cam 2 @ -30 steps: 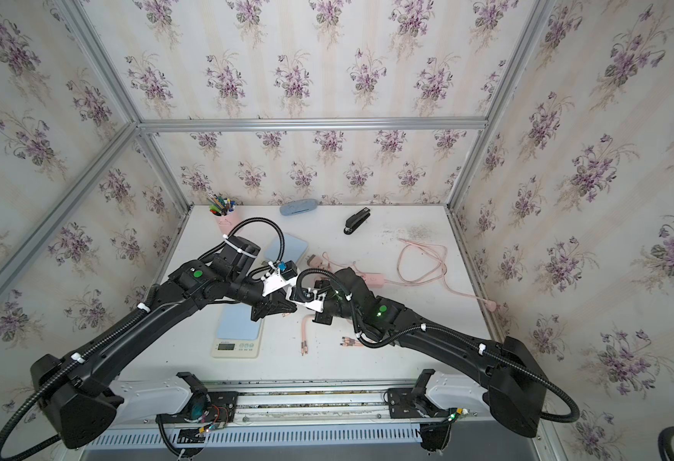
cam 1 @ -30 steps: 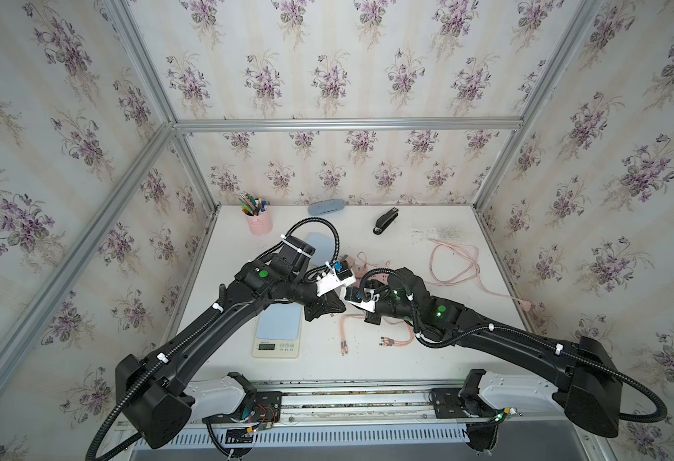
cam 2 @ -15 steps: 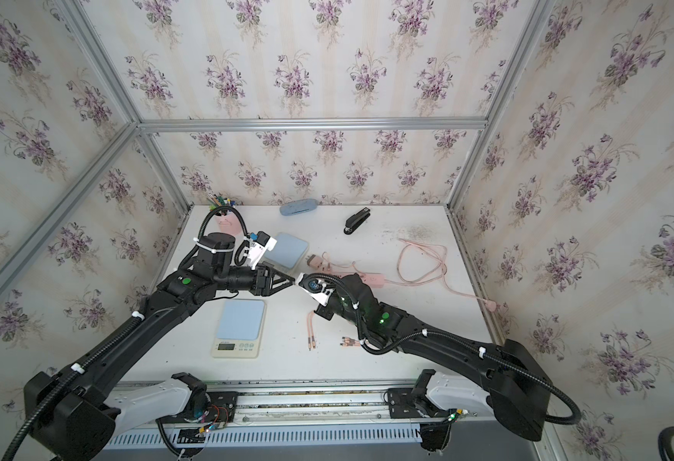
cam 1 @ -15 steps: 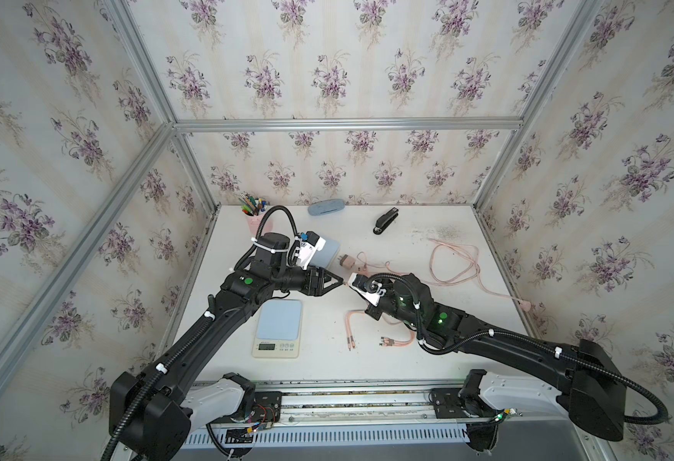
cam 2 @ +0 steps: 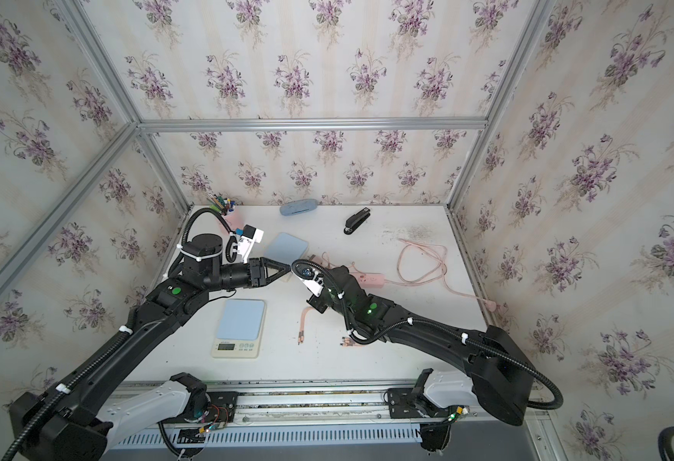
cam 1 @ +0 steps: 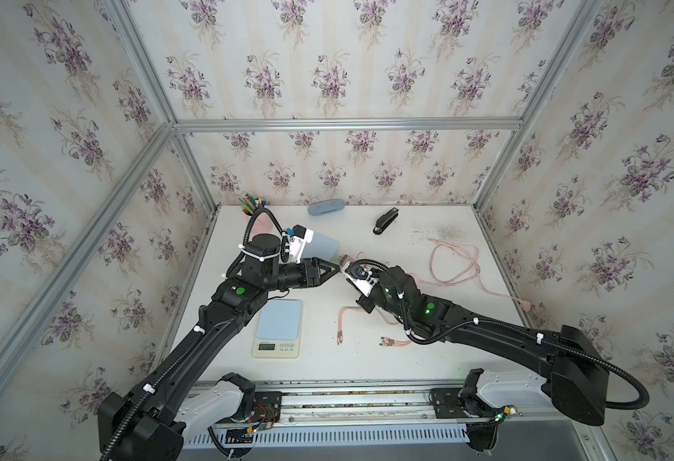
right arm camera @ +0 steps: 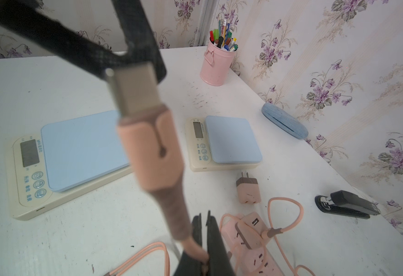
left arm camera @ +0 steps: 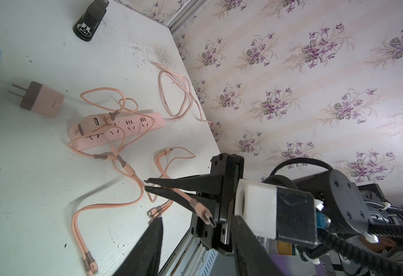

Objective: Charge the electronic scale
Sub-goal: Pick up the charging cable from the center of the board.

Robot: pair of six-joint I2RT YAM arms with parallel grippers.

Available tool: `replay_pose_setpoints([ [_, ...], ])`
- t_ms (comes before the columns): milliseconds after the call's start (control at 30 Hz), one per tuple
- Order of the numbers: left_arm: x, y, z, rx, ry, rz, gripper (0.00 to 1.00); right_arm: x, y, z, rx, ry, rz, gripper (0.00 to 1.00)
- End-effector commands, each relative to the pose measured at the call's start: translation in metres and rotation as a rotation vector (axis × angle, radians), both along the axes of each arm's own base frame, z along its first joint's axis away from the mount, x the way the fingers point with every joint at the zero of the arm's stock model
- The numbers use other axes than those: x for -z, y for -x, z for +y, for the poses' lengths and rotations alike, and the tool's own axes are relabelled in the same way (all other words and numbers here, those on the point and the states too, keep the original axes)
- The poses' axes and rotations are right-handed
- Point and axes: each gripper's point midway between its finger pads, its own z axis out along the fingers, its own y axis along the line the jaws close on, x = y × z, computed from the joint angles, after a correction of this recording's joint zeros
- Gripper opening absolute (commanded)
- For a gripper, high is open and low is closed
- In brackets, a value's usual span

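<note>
Two blue-topped electronic scales stand on the table, one near the front (cam 1: 278, 328) (right arm camera: 76, 153) and one further back (cam 2: 285, 247) (right arm camera: 231, 141). My right gripper (left arm camera: 145, 185) (right arm camera: 203, 216) is shut on a pink charging cable, and its plug (left arm camera: 206, 215) (right arm camera: 133, 90) sticks up free. My left gripper (cam 1: 338, 270) (left arm camera: 198, 217) faces it with jaws partly apart. The plug sits at its fingertips (left arm camera: 157, 229), unclamped. Loose cable ends (cam 1: 387, 341) lie on the table. A pink power strip (left arm camera: 114, 126) carries a plugged-in adapter (right arm camera: 248, 229).
A loose pink adapter (left arm camera: 43, 100) lies behind the strip. A pink pen cup (right arm camera: 216, 64), blue case (cam 1: 326, 206) and black stapler (cam 1: 386, 220) sit along the back. The strip's cord (cam 1: 455, 263) coils at the right.
My left gripper pulled back from the right gripper, opened, then returned its tips to the plug with the jaws narrowing. The right gripper stayed shut on the cable and shifted slightly back.
</note>
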Motion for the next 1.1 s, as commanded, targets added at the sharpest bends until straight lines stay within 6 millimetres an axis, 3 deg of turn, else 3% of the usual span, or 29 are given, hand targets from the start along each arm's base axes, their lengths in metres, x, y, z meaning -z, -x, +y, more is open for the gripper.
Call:
replay_pose_setpoints([
  [0, 0.005, -0.006, -0.004, -0.016, 0.01, 0.032, 0.46, -0.006, -0.003, 0.001, 0.016, -0.017, -0.002, 0.0],
  [233, 0.011, -0.005, -0.012, 0.013, 0.001, 0.047, 0.42, -0.001, -0.004, 0.004, 0.014, 0.001, 0.012, 0.0],
  [367, 0.016, -0.006, -0.011, 0.007, -0.007, 0.056, 0.17, -0.003, -0.005, 0.005, 0.015, -0.008, 0.012, 0.0],
  [500, 0.017, -0.006, -0.009, 0.005, -0.026, 0.035, 0.0, -0.002, -0.006, 0.003, 0.025, -0.004, 0.009, 0.0],
  [567, 0.016, -0.004, -0.01, 0.026, -0.035, 0.007, 0.0, -0.003, -0.001, 0.002, 0.003, -0.018, 0.001, 0.0],
  [600, 0.015, -0.003, -0.011, 0.04, -0.039, -0.007, 0.0, -0.006, 0.004, 0.003, -0.023, -0.03, -0.006, 0.05],
  [667, 0.013, 0.001, -0.012, 0.077, -0.043, -0.04, 0.0, -0.013, 0.02, 0.005, -0.116, -0.06, -0.026, 0.29],
  [767, 0.009, 0.007, -0.015, 0.135, -0.039, -0.079, 0.0, -0.026, 0.042, 0.005, -0.23, -0.104, -0.079, 0.46],
  [867, 0.007, 0.012, -0.017, 0.177, -0.036, -0.09, 0.0, -0.033, 0.047, 0.001, -0.255, -0.096, -0.131, 0.47],
  [1067, 0.011, 0.017, -0.02, 0.223, -0.024, -0.058, 0.0, -0.035, 0.034, 0.0, -0.226, -0.003, -0.175, 0.42],
])
